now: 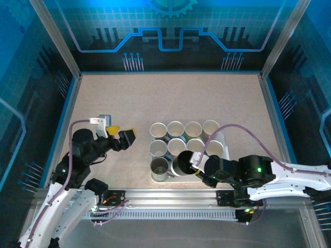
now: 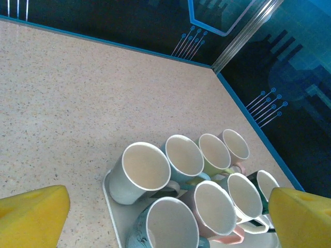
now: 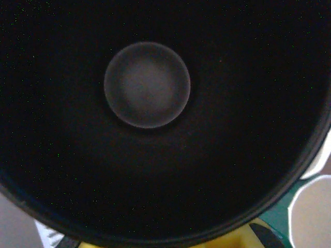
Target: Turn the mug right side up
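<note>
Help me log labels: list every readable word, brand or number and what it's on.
None readable.
The pale mugs, dark mug and tray carry no lettering.
The wall panels bear circuit lines and a gear.
The white tag on the left arm is too small.

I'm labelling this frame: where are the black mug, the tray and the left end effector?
black mug (image 1: pixel 183 162): top view, on its dark inside.
tray (image 1: pixel 159 180): top view, on its near rim.
left end effector (image 1: pixel 124 133): top view, between its yellow fingertips.
</note>
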